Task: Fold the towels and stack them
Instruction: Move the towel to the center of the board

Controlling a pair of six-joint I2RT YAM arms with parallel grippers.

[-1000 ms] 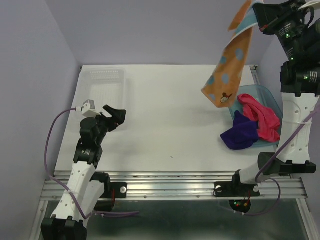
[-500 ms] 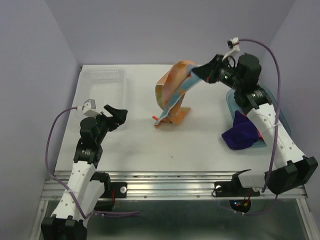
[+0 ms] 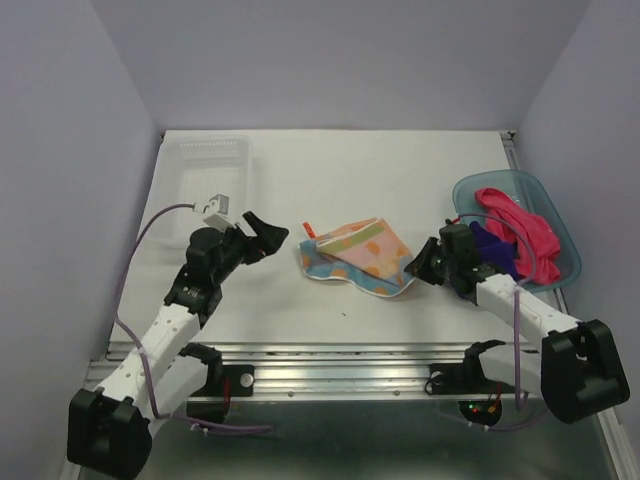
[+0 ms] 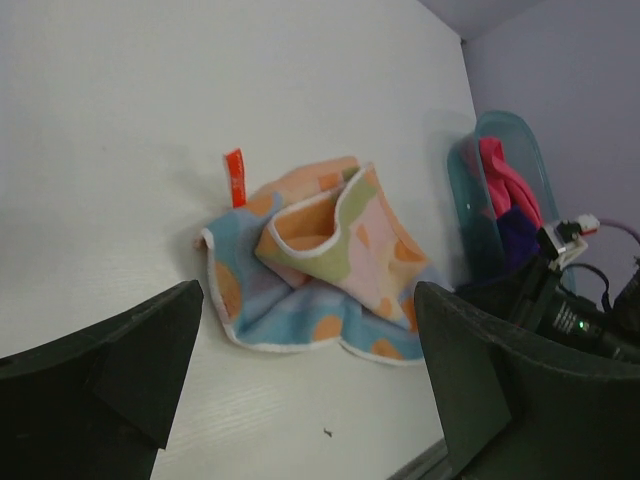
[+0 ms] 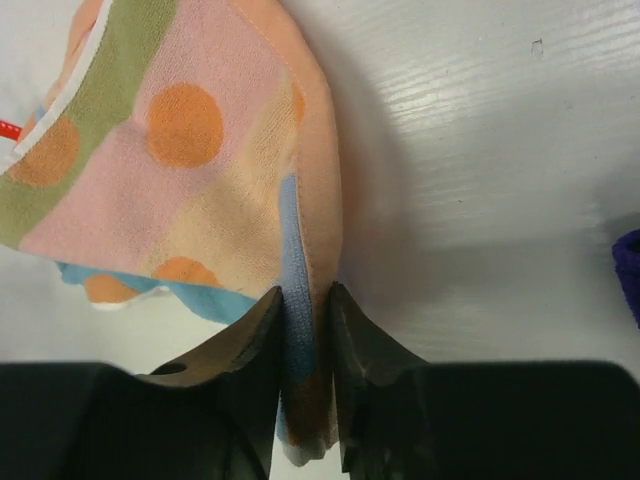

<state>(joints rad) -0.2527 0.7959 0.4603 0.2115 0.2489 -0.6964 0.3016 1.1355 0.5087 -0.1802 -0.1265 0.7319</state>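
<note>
Your right jaws stand narrow, low in the wrist view, pinching the blue-trimmed hem of the orange towel (image 5: 200,180). Your left jaws gape wide, left of centre in the top view. The orange towel lies crumpled mid-frame on the surface (image 3: 350,170). The pink-red towel (image 3: 528,238) and purple towel (image 3: 494,248) sit in the teal tub (image 3: 468,190) at right.

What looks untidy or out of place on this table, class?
The orange towel lies bunched on the table, one corner flopped over, edges uneven, and its red tag sticking out. It is not flat for folding.
</note>
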